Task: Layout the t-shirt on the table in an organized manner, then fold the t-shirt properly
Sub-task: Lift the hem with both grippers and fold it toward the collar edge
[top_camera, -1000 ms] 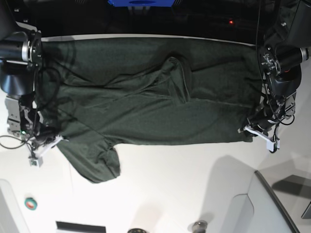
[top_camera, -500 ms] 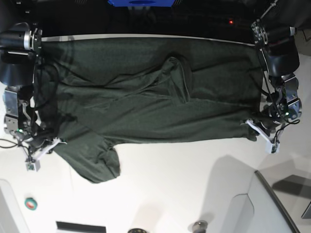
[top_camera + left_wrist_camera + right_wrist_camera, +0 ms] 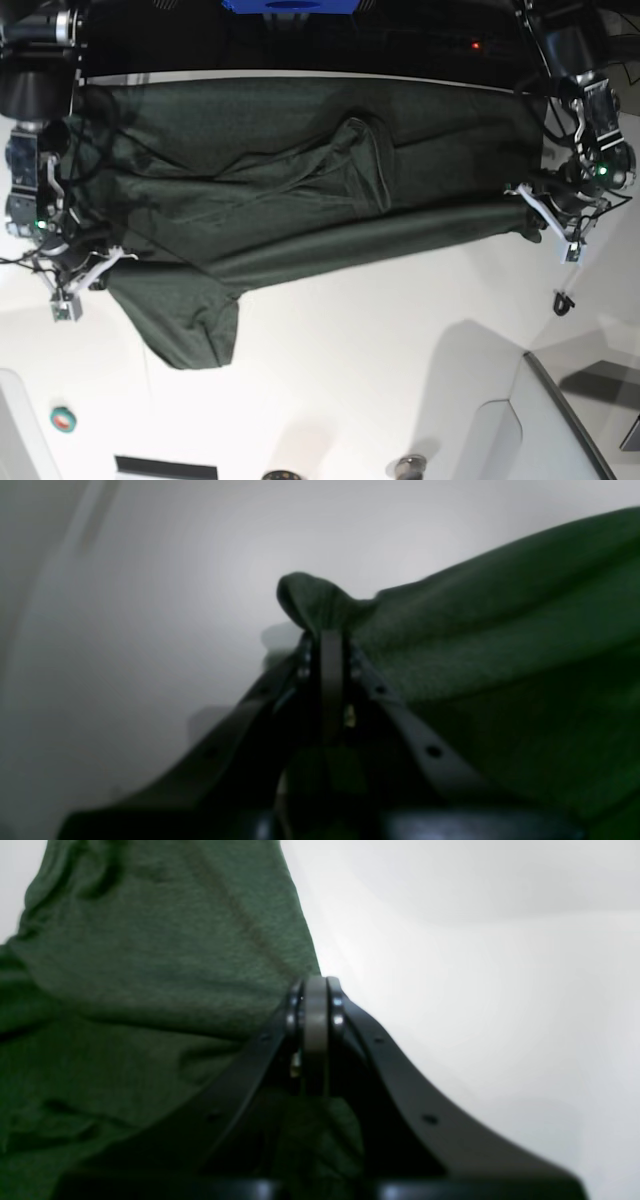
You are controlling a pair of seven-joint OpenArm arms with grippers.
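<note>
We have the shirt (image 3: 300, 190) pinched at both ends and spread across the far half of the table (image 3: 380, 380), its far edge running along the table's back rim. The left gripper (image 3: 324, 645) has its fingers pressed together on a small bunched nub of fabric at the shirt's corner; the right gripper (image 3: 315, 1000) is likewise clamped shut on the shirt's edge, with cloth on one side of it and bare table on the other. In the base view the left gripper (image 3: 545, 215) sits at the shirt's right end and the right gripper (image 3: 75, 275) at its left end.

What worries us:
- Both grips take only a thin bite of cloth. If we pull the ends further apart, that nub could slide out and the shirt would sag back onto the table.
- The shirt's middle carries a raised fold and diagonal creases. Setting it down as it is would, we judge, trap those wrinkles under the layout.
- A sleeve hangs off the shirt's near-left corner, crumpled and loose on the table. Dragging the shirt could roll it underneath.
- The shirt's far edge lies at the table's back rim, so a pull away from us might carry fabric over it.

As for containers, we see none near the shirt, and nothing rests on the cloth.
</note>
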